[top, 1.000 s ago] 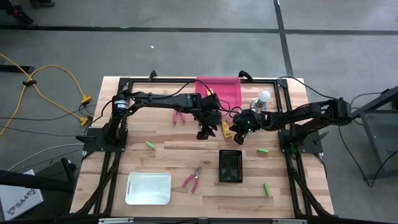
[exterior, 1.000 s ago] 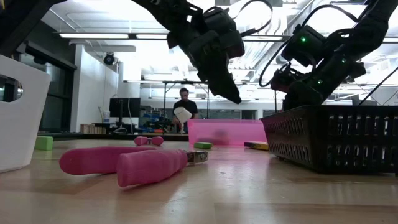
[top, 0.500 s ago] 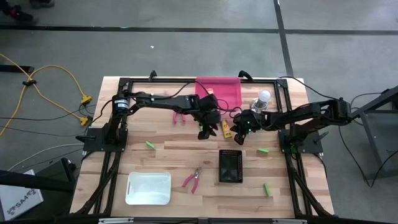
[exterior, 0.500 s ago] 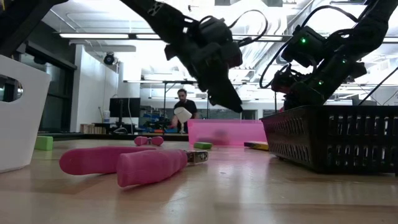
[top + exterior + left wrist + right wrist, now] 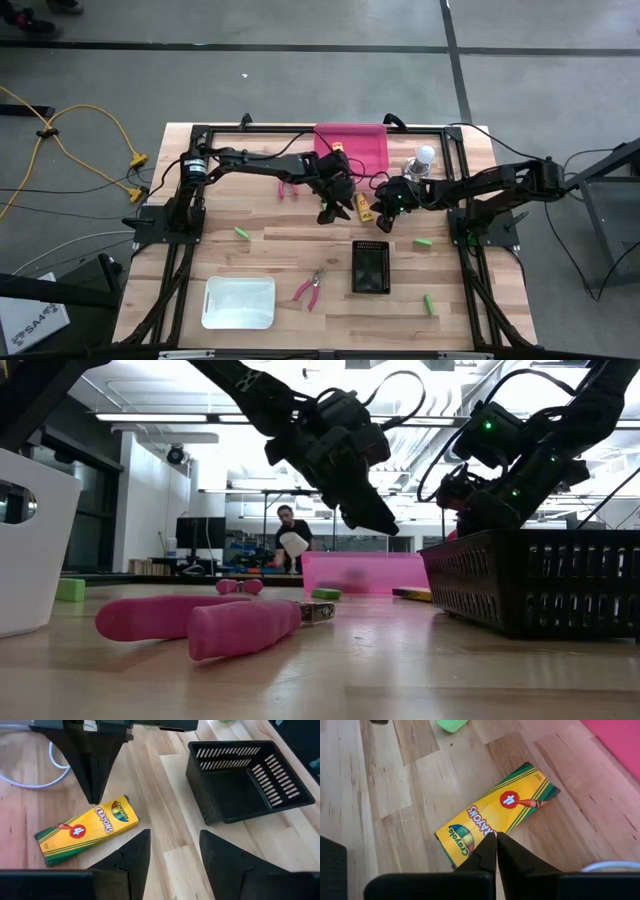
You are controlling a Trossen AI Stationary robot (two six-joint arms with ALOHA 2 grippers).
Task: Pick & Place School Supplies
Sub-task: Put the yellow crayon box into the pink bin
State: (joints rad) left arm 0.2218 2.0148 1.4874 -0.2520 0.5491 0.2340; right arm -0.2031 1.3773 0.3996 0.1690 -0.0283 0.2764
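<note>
A yellow crayon box (image 5: 363, 207) lies flat on the table's middle. It also shows under both wrists, as the crayon box (image 5: 85, 831) and the crayon box (image 5: 496, 815). My left gripper (image 5: 172, 840) hangs open above the bare wood between the box and a black basket (image 5: 245, 780), touching nothing. My right gripper (image 5: 492, 836) is shut, its tip at the box's logo end. Pink pliers (image 5: 308, 289) and a second pair of pink pliers (image 5: 288, 188) lie on the wood. Green blocks (image 5: 241, 233), (image 5: 423, 241), (image 5: 429, 302) lie apart. My right gripper's shut fingertips (image 5: 92, 795) slant down at the long edge of the crayon box near its logo end (image 5: 465, 837). I cannot tell whether they touch it. The box lies flat on the wood.
A white tray (image 5: 239, 302) sits near the front left. The black basket (image 5: 370, 268) stands at the front middle, and a pink tray (image 5: 352, 145) at the far edge. A white bulb (image 5: 423, 160) is beside the right arm. A person stands in the room behind.
My left gripper has sunk a little toward the table near the crayon box and has tipped upward, staying open. The right gripper and the box have kept still.
</note>
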